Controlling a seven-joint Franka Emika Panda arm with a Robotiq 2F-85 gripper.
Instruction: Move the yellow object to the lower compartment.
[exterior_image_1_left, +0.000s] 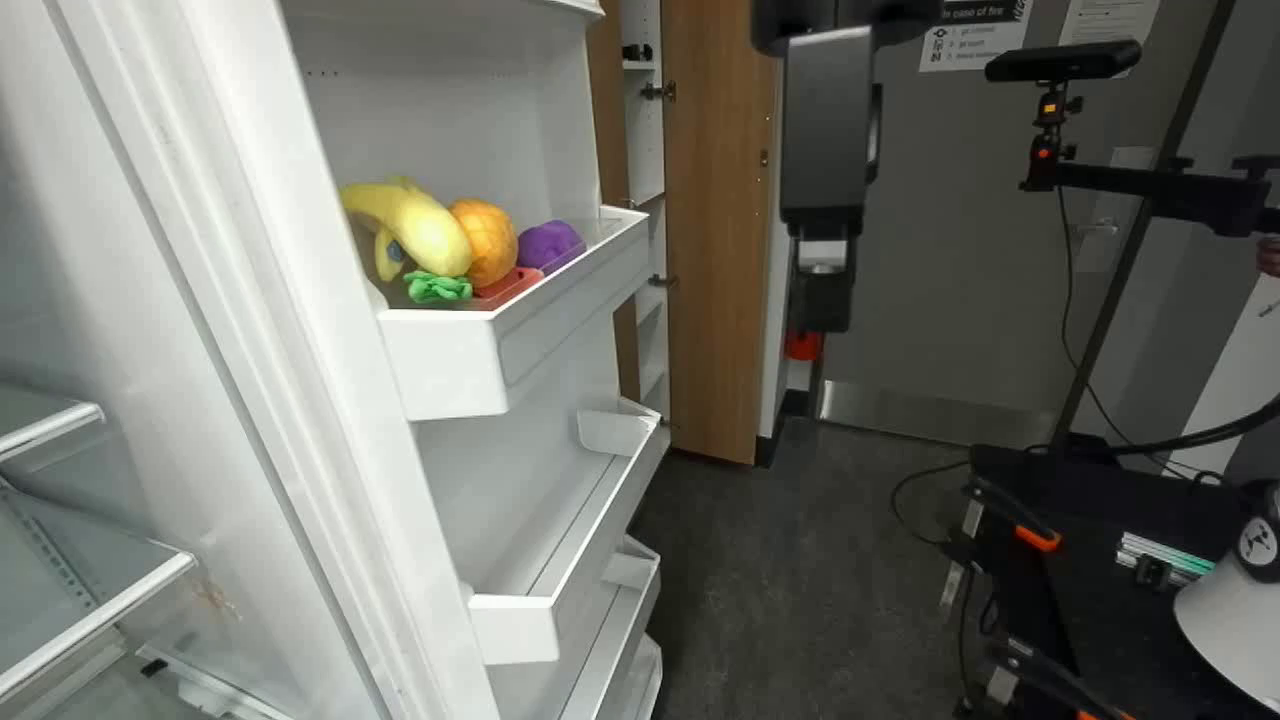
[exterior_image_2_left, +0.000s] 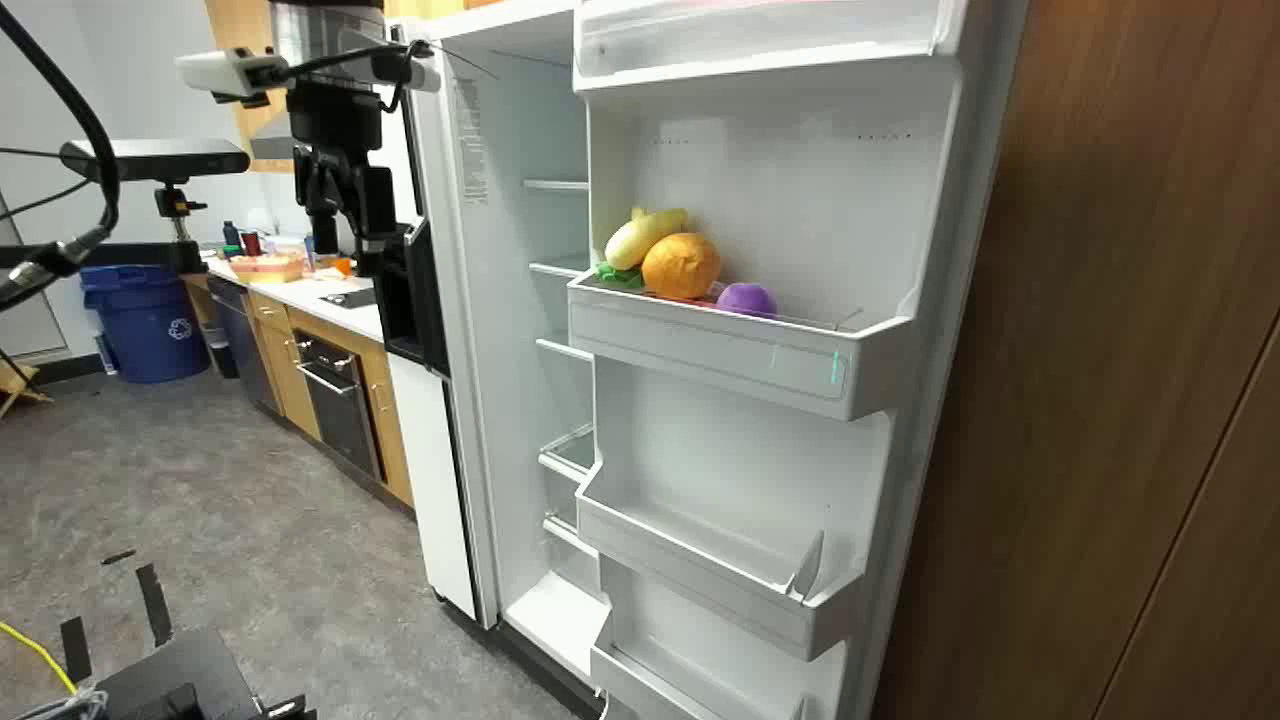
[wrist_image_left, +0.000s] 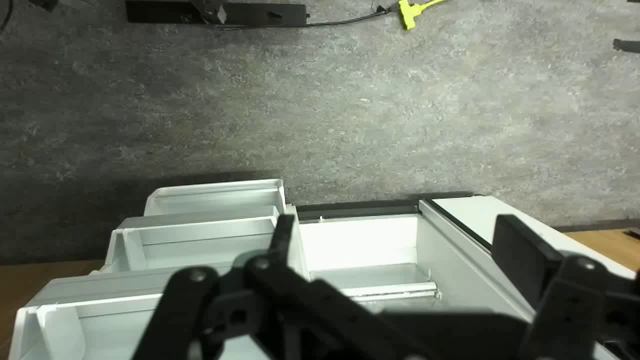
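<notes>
We find the bananas (exterior_image_1_left: 418, 222) at one end of the upper bin (exterior_image_1_left: 560, 318) on the fridge door (exterior_image_2_left: 755, 170), rising above the rim and seemingly against the orange (exterior_image_1_left: 489, 240). In an exterior view their long axis slants from upper left to lower right, the thick rounded end pointing down and right, just above a green thing (exterior_image_1_left: 437, 289); a second, thinner banana curves downward, a small dark patch beside it. In an exterior view we see the bananas (exterior_image_2_left: 638, 242) slope the opposite way, rounded end to the lower left, a short stub on top, the orange covering part of their right side.

At the door's edge we cannot tell whether some of the fruit is hidden. A flat red thing (exterior_image_1_left: 515, 287) is too covered to make out; the purple ball (exterior_image_1_left: 550, 244) sits past the orange.

The lower bin (exterior_image_2_left: 700, 577) is the next one down. In the wrist view the gripper (wrist_image_left: 400, 232) hides much of the door's bins. Its blurred fingers (wrist_image_left: 522, 257) stand wide apart, the fridge's inside showing between them. It points down, well apart from the bananas; the arm (exterior_image_2_left: 325, 35) is cut off above.
</notes>
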